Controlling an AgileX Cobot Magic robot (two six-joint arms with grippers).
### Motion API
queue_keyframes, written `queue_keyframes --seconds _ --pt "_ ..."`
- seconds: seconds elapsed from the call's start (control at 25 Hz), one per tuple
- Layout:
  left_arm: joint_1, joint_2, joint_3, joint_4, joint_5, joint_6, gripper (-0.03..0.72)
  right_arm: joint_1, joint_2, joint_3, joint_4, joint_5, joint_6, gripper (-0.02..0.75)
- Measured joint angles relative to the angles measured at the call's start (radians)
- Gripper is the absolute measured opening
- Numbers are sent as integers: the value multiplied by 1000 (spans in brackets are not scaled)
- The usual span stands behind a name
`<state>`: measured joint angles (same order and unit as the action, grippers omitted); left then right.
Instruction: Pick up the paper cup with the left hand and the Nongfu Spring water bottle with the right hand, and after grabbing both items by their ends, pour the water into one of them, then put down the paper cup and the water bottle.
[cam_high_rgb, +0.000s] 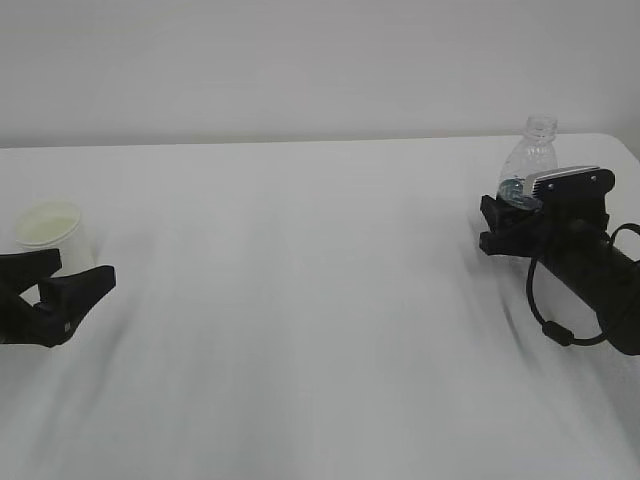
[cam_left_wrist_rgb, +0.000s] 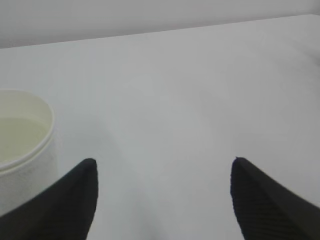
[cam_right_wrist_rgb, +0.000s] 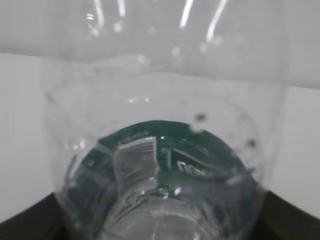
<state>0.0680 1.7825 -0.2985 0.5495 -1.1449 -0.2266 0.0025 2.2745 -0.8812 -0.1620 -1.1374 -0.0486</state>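
Left pincer gapes apart, paper cup just outside one finger: light, crushable, grip low. Right pincer clamped on Nongfu Spring water bottle: thin, slippery.

Hidden and cropped parts

The water bottle's lower body sits behind the right gripper; the left arm runs off-frame; the paper cup is cropped in the left wrist view.
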Motion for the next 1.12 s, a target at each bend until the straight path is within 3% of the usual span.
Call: queue_keyframes --seconds 0.32,1.12 --pt "0 0 0 4 0 0 593 0 0 0 0 -2 0 647" --pt "0 0 0 -6 0 -2 592 0 -132 126 -3 -3 -1 658"
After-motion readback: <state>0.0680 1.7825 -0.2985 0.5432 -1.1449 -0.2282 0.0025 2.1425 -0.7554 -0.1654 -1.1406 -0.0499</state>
